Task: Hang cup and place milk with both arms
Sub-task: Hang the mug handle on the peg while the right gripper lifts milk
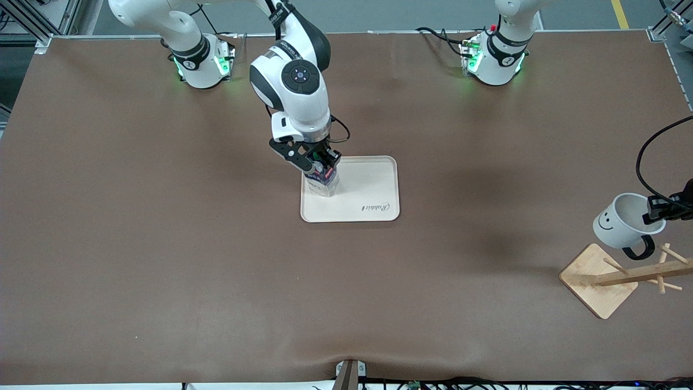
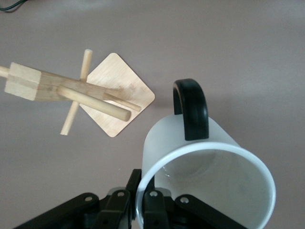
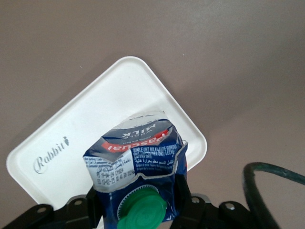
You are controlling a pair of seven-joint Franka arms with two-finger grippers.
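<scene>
In my left gripper: one cup; on the table (image 1: 162, 244): one milk (image 1: 324, 183), one tray (image 1: 373, 189).

A brown mat covered the table (image 1: 162, 244) almost edge to edge, its near edge slightly rippled. Grey floor (image 1: 411, 13) with a yellow line (image 1: 620, 13) showed above it, and aluminium framing (image 1: 24, 21) stood at the corners.
</scene>
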